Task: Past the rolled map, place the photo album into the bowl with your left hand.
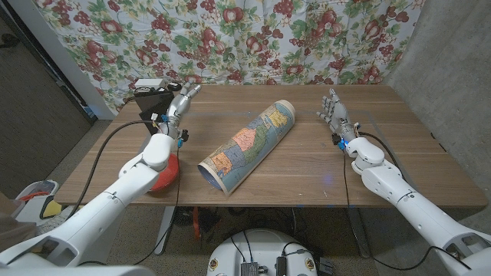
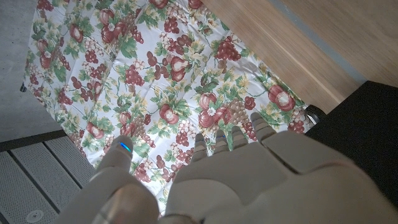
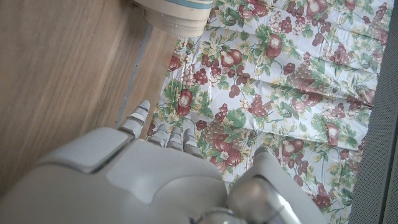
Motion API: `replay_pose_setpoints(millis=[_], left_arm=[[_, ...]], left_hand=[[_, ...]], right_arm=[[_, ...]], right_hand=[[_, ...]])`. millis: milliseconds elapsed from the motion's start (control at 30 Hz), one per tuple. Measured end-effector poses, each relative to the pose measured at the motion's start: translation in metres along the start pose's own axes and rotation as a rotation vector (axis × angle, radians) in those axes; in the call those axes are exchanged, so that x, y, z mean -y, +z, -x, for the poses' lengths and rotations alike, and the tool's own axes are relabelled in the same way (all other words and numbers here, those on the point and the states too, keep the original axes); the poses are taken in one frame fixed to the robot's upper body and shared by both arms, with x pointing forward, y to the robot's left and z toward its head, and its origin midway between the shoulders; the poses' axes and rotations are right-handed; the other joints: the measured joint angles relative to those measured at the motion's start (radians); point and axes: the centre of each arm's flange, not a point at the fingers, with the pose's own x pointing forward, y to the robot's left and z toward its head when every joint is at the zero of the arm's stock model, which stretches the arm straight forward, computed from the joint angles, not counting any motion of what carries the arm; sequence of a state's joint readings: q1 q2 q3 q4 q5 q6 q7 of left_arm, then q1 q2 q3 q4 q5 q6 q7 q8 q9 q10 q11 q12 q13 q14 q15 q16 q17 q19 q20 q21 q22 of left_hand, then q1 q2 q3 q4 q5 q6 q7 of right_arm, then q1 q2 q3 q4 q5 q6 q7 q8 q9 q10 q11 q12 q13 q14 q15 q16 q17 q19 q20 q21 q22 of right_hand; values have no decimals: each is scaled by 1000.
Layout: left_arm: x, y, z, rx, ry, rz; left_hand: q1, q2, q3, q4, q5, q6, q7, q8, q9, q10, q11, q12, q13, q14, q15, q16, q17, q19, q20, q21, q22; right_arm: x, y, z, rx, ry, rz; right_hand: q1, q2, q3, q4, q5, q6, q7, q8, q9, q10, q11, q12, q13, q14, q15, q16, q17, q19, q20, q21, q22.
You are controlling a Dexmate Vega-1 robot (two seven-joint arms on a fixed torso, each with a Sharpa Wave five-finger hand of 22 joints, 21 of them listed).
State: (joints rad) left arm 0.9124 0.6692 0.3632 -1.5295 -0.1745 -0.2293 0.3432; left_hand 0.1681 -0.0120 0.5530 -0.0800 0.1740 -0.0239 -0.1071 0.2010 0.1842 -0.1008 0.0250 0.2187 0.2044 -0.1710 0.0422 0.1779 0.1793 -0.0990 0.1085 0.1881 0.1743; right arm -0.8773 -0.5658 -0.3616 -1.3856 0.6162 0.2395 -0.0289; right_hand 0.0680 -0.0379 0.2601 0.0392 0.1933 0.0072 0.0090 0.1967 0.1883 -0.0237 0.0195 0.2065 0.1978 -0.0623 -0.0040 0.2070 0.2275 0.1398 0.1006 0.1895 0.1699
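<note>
The black photo album lies at the table's far left corner, with a white item on its top. My left hand hovers just to the right of it, fingers spread and holding nothing. In the left wrist view the album is a dark slab beside my left hand. The rolled map lies slantwise across the middle of the table. The red bowl sits at the near left edge, partly hidden under my left forearm. My right hand stands upright and open, right of the map. One end of the map shows beyond my right hand.
A floral curtain hangs behind the wooden table. A black cable runs along my left arm. Bare wood lies between the map and my right hand.
</note>
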Motion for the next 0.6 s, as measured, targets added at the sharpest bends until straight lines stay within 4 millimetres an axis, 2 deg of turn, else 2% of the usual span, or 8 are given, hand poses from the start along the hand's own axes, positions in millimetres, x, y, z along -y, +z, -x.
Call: replay_pose_setpoints(millis=[533, 600], left_arm=[[-19, 5, 6, -4, 58, -110], [-20, 4, 6, -8, 62, -117]], left_hand=[[11, 0, 1, -15, 0, 0, 0, 0, 0, 0, 0, 0, 0, 0, 0, 0, 0, -9, -1, 0, 0], [16, 0, 0, -22, 0, 0, 0, 0, 0, -1, 0, 0, 0, -1, 1, 0, 0, -17, 7, 0, 0]], right_arm=[[0, 7, 0, 13, 1, 33], [0, 8, 0, 15, 3, 34]], right_hand=[[4, 4, -4, -4, 0, 0, 0, 0, 0, 0, 0, 0, 0, 0, 0, 0, 0, -6, -6, 0, 0], [4, 4, -4, -4, 0, 0, 0, 0, 0, 0, 0, 0, 0, 0, 0, 0, 0, -6, -5, 0, 0]])
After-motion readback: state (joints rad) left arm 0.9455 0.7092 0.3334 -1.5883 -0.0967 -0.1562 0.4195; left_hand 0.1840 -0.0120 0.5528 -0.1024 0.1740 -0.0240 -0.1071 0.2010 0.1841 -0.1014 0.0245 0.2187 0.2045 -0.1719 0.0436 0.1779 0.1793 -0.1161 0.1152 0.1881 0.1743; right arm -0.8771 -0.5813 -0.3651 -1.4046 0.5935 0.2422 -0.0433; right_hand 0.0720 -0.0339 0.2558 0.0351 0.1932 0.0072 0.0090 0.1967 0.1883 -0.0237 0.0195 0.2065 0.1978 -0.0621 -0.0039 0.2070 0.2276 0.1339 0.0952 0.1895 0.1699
